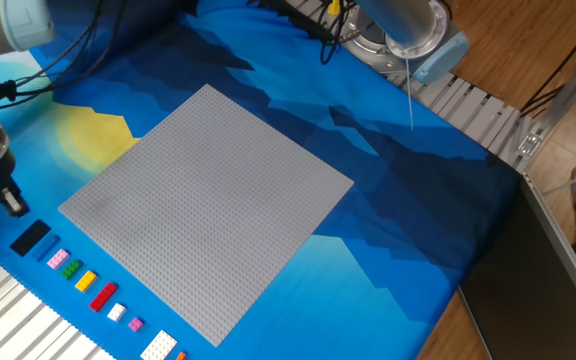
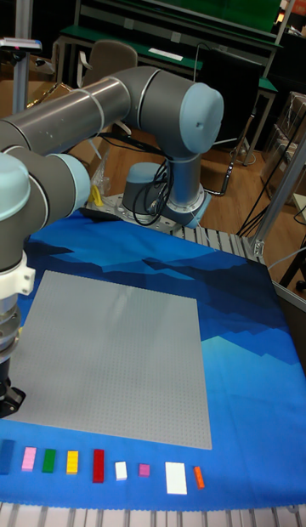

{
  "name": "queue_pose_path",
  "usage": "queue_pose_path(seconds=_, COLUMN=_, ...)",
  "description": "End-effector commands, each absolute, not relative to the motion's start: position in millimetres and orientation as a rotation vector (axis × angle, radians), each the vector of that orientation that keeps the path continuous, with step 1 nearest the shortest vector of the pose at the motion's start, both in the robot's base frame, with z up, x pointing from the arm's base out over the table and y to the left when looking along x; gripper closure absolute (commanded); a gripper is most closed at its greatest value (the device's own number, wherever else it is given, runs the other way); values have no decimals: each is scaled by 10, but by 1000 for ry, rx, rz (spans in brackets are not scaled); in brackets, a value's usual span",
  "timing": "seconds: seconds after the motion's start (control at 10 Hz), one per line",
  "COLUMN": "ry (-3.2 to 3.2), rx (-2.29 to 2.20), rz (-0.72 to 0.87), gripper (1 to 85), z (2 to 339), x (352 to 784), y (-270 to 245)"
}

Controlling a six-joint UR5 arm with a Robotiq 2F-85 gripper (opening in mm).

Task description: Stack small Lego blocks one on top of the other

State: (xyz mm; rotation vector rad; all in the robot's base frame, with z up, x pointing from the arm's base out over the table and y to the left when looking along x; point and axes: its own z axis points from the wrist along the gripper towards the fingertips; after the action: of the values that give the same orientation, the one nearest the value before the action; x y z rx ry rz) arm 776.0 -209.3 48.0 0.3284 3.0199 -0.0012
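The small Lego blocks lie in a row on the blue cloth by the table's front edge. They are a flat black one [image 1: 31, 238] [image 2: 7, 456], then blue, pink [image 1: 56, 258], green [image 1: 70, 269], yellow [image 1: 86, 281], red [image 1: 102, 295], a small white [image 1: 116, 312], purple [image 1: 135, 324], a larger white [image 1: 158, 346] and orange [image 2: 199, 477]. None sits on another. My gripper [image 1: 11, 203] [image 2: 10, 399] hangs at the far left, above and just behind the black block. Its dark fingers read as one narrow stub with nothing visibly in them.
A large grey studded baseplate [image 1: 208, 210] [image 2: 110, 357] covers the middle of the cloth. The arm's base [image 1: 398, 40] stands at the back, on a slatted metal strip [image 1: 478, 110]. Cables [image 1: 68, 50] trail at the back left. The table's right edge drops to a wooden floor.
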Motion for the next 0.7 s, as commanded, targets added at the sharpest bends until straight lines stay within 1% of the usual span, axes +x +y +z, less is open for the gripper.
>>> queue_pose_path(seconds=0.0, ry=2936, rx=413, rz=99, gripper=847, z=485, x=8008, y=-1962)
queue_pose_path(seconds=0.1, ry=2932, rx=427, rz=115, gripper=847, z=485, x=8024, y=-1941)
queue_pose_path(seconds=0.3, ry=2989, rx=462, rz=179, gripper=847, z=480, x=7884, y=-1794)
queue_pose_path(seconds=0.4, ry=2969, rx=407, rz=125, gripper=847, z=480, x=7946, y=-1890)
queue_pose_path(seconds=0.6, ry=2982, rx=347, rz=102, gripper=847, z=476, x=7926, y=-1915)
